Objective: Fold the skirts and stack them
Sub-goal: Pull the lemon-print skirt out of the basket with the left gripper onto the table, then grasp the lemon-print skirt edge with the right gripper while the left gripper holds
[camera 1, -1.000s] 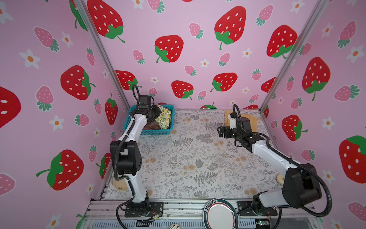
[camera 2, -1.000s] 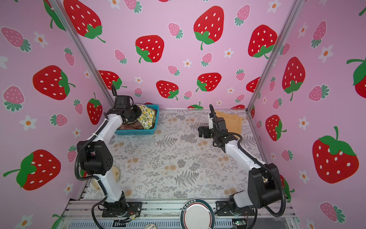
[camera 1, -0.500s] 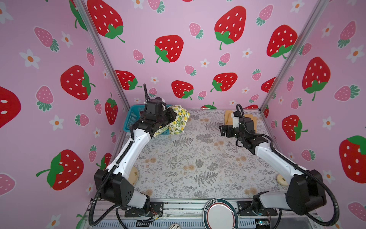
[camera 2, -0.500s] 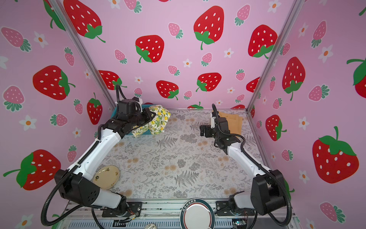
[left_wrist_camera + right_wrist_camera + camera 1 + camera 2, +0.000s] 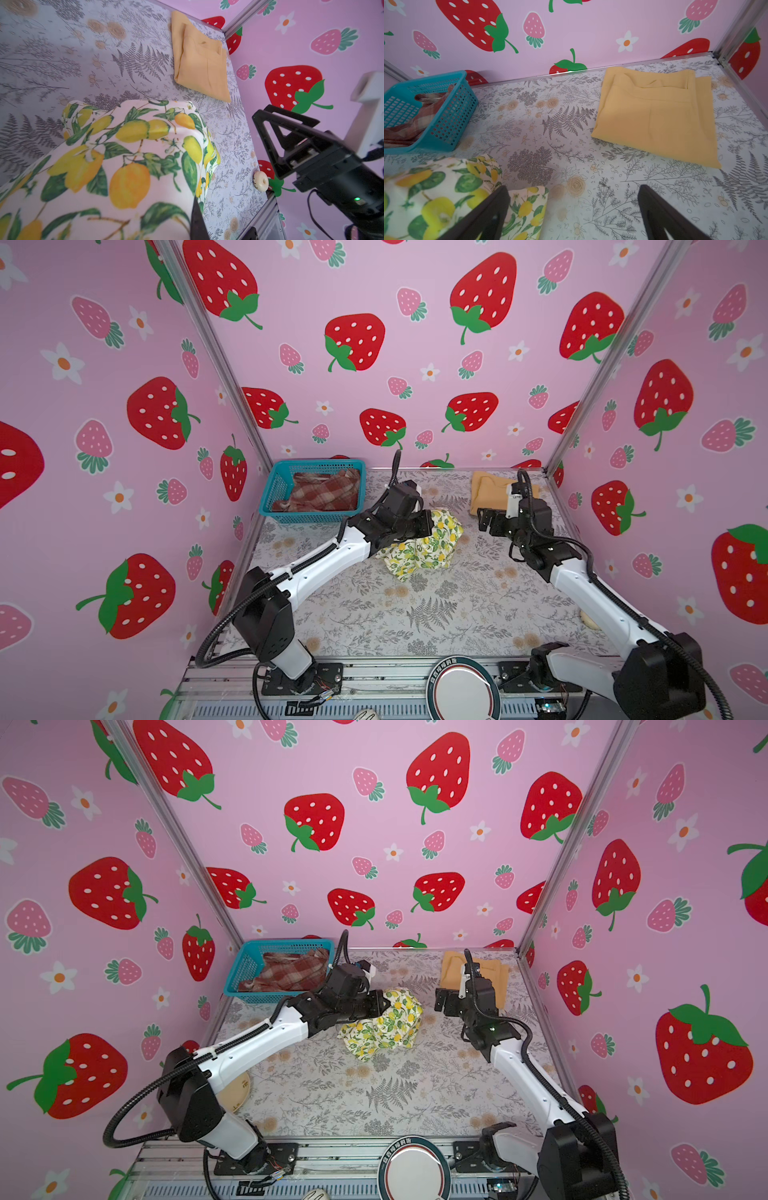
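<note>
The left hand, clamped on the lemon-print skirt, should lower it flat onto the tabletop so the open right hand can take a free edge.

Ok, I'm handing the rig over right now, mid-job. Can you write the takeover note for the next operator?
Grip: left end effector is shut on the lemon-print skirt, which hangs bunched over the middle of the table.
Free: right end effector is open and empty, beside that skirt.
Done: mustard-yellow skirt lies folded flat in the back right corner.
Waiting: plaid skirt lies crumpled in the teal basket, back left.
Left: spread and fold the lemon-print skirt, stack it on the mustard-yellow skirt, then do the same with the plaid skirt.
</note>
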`<state>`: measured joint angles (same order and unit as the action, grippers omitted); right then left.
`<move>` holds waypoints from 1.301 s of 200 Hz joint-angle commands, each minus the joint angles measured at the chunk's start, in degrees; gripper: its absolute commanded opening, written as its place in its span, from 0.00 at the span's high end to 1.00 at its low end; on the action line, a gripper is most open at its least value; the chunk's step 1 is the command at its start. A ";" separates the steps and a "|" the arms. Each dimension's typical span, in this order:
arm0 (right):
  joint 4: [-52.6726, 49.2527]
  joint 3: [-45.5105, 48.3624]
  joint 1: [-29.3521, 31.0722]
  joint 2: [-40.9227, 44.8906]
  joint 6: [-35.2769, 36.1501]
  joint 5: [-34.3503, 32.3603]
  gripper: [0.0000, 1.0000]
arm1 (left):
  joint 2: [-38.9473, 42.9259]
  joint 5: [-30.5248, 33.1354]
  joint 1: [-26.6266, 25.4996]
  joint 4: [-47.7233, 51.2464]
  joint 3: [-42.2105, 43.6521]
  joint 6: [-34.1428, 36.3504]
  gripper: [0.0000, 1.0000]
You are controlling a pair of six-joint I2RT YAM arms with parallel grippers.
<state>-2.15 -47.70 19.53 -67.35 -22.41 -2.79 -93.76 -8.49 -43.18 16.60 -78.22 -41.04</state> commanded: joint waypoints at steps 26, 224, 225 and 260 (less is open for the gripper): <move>0.15 2.78 -3.46 1.43 -0.66 2.38 0.00 | -9.20 -1.34 -6.45 -4.74 -5.08 -1.57 1.00; -2.41 1.01 11.25 -4.63 1.94 4.48 0.00 | 11.76 7.36 -0.77 -5.80 24.62 -6.36 0.14; -2.37 1.11 11.55 -4.45 1.94 4.20 0.00 | 11.85 7.35 -0.77 -5.88 24.83 -6.39 0.14; -3.81 6.07 13.95 -0.46 -0.65 -1.19 0.00 | 13.09 8.01 -0.37 -8.59 30.26 -7.52 0.14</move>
<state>-3.64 -44.27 32.80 -70.54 -21.12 1.34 -82.17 -2.04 -43.88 11.66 -49.54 -46.87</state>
